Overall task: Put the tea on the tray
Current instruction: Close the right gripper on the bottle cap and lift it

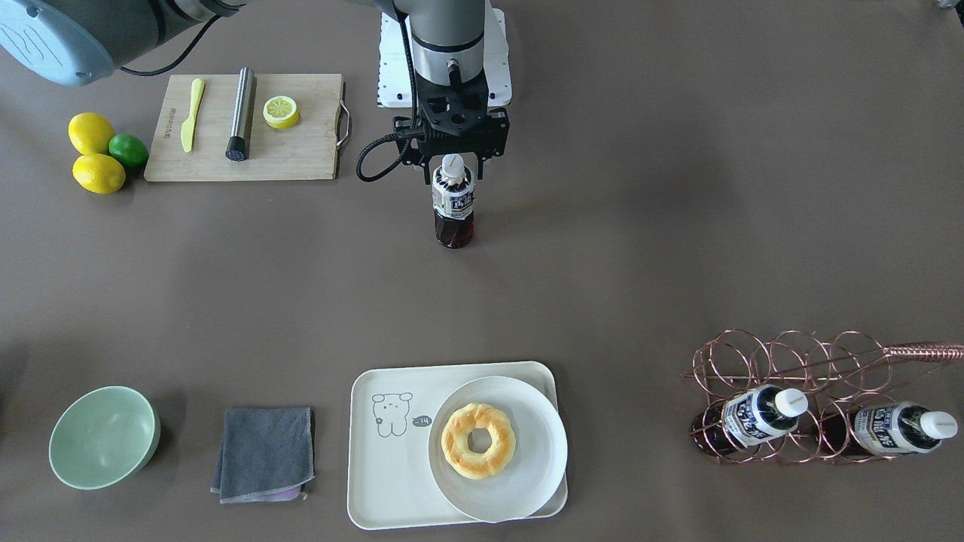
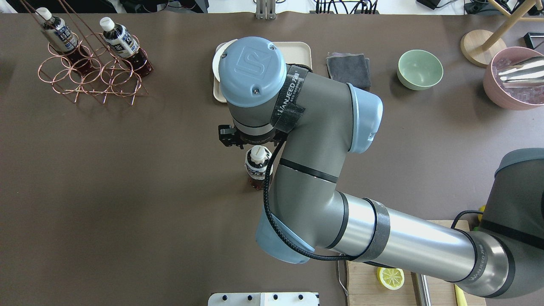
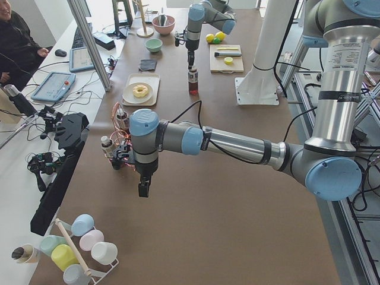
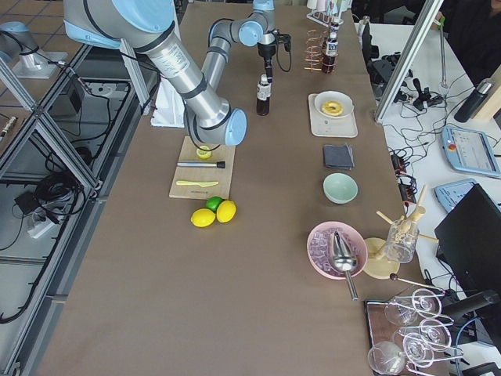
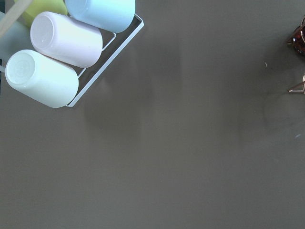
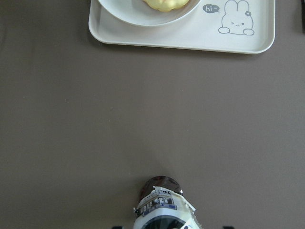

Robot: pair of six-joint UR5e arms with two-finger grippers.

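We find the right hand (image 1: 455, 156) over the upright tea (image 1: 454, 205), grip still closing, the tray (image 1: 384, 482) well ahead across the desk (image 1: 678, 226).

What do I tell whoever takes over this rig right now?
The right end effector is at the cap of the tea bottle; grip still closing.
The left end effector hangs over the table by the wire rack; open or shut unclear.
The tea bottle stands upright mid-table, apart from the tray.
A plate with a doughnut covers part of the tray; the rabbit-drawing end is bare.
Done: nothing yet. Left: lift the bottle, set it on the bare end.
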